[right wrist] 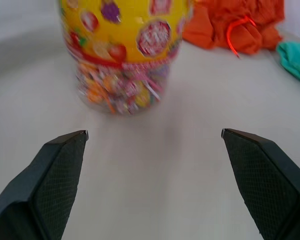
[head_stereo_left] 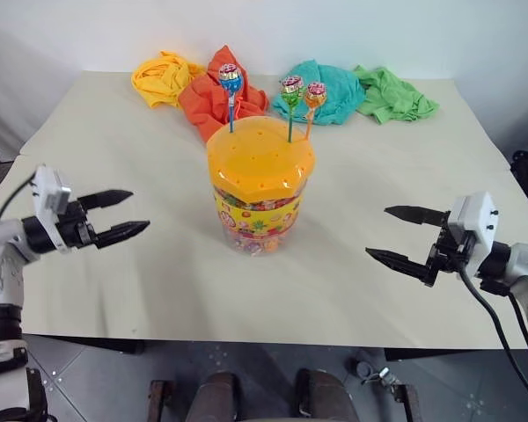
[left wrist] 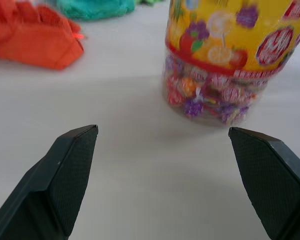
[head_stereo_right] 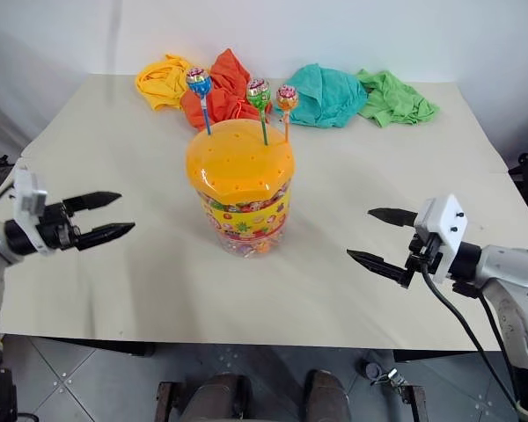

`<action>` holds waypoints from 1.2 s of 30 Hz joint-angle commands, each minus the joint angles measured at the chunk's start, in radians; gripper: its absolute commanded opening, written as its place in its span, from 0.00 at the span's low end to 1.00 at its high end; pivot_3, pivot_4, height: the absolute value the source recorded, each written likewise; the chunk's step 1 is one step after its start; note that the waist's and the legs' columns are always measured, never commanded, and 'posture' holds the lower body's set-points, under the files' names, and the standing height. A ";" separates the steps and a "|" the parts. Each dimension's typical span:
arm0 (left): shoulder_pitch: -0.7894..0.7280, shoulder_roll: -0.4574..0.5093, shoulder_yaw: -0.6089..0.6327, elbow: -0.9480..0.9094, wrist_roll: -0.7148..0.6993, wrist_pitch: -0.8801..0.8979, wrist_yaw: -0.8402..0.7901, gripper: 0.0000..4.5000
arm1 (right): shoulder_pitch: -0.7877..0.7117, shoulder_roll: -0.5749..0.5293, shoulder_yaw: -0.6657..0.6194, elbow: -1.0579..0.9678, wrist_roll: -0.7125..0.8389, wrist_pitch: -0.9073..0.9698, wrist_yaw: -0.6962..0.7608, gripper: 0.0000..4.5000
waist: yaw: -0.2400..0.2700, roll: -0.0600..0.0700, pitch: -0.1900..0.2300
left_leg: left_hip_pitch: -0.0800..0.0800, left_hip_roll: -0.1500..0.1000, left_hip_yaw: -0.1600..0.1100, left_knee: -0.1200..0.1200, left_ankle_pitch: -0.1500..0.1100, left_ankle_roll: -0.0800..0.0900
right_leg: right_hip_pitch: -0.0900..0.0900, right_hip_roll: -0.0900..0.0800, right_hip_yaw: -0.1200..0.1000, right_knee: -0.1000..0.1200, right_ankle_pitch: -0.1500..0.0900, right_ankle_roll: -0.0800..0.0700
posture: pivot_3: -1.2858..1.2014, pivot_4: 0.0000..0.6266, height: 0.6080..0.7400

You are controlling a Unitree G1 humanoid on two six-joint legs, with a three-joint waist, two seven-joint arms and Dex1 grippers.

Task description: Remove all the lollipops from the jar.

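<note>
The jar (head_stereo_left: 258, 193) stands upright in the middle of the table, a clear tub with a colourful label and a wide orange lid (head_stereo_left: 260, 157) full of small holes. Three lollipops stick up from the lid: a blue one (head_stereo_left: 231, 80) on the left, a green one (head_stereo_left: 291, 88) and an orange one (head_stereo_left: 315, 93) on the right. My left gripper (head_stereo_left: 128, 215) hovers open to the jar's left, pointing at it. On the jar's right my right gripper (head_stereo_left: 403, 236) is open too, aimed at the tub. Neither touches anything. Both wrist views show the jar (left wrist: 225, 55) (right wrist: 125, 50) ahead of spread fingers.
Crumpled cloths lie along the table's far edge: yellow (head_stereo_left: 163, 77), orange (head_stereo_left: 213, 97), teal (head_stereo_left: 330, 88) and green (head_stereo_left: 392, 97). The beige table (head_stereo_left: 158, 281) ends just in front of me, with grey floor below.
</note>
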 commanded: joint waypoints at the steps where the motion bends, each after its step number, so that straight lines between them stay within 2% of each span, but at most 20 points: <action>1: -0.048 0.037 0.025 -0.038 -0.040 -0.019 -0.052 0.99 | -0.045 -0.026 -0.076 -0.081 0.123 0.079 -0.032 1.00 | -0.001 0.000 0.000 | 0.000 0.000 0.000 0.000 0.000 0.000 | 0.000 0.000 0.000 0.000 0.000 0.000 | 0.52 0.24 1.00; 6: -0.242 -0.002 -0.034 -0.020 -0.058 -0.006 -0.099 0.99 | -0.115 -0.024 -0.093 -0.176 0.266 0.178 -0.109 1.00 | 0.011 -0.001 0.000 | -0.001 0.000 -0.001 0.002 -0.001 0.000 | 0.000 0.000 -0.001 0.001 0.000 0.000 | 0.52 0.24 1.00; 14: -0.532 -0.150 -0.145 0.092 -0.030 0.007 -0.143 0.99 | -0.156 -0.008 -0.061 -0.207 0.264 0.183 -0.173 1.00 | 0.021 -0.001 0.000 | -0.002 -0.001 0.000 0.004 -0.002 0.001 | 0.000 0.000 0.000 0.000 0.000 0.001 | 0.52 0.24 1.00; 18: -0.685 -0.276 -0.214 0.261 0.030 -0.026 -0.133 0.99 | -0.153 -0.002 -0.078 -0.236 0.289 0.196 -0.218 1.00 | 0.021 -0.001 0.001 | -0.002 -0.001 0.001 0.004 -0.002 0.002 | 0.000 0.000 0.000 0.001 0.000 0.001 | 0.52 0.24 1.00; 23: -0.804 -0.373 -0.228 0.416 0.065 -0.053 -0.129 0.99 | -0.108 -0.005 -0.115 -0.275 0.302 0.196 -0.256 1.00 | 0.022 -0.003 0.001 | -0.003 -0.001 0.001 0.005 -0.002 0.002 | 0.000 0.000 0.000 0.000 0.000 0.001 | 0.52 0.24 1.00; 27: -0.848 -0.401 -0.241 0.494 0.101 -0.075 -0.146 0.99 | -0.072 -0.008 -0.143 -0.305 0.307 0.194 -0.289 1.00 | 0.017 -0.004 0.002 | -0.003 -0.001 0.002 0.004 -0.002 0.002 | -0.001 0.000 0.000 0.000 0.000 0.001 | 0.52 0.24 1.00; 36: -0.880 -0.398 -0.223 0.508 0.099 -0.048 -0.205 0.38 | -0.001 -0.009 -0.190 -0.355 0.321 0.190 -0.333 1.00 | 0.020 -0.004 0.002 | -0.003 -0.001 0.001 0.005 -0.002 0.002 | -0.001 0.001 0.000 0.000 0.000 0.001 | 0.52 0.24 1.00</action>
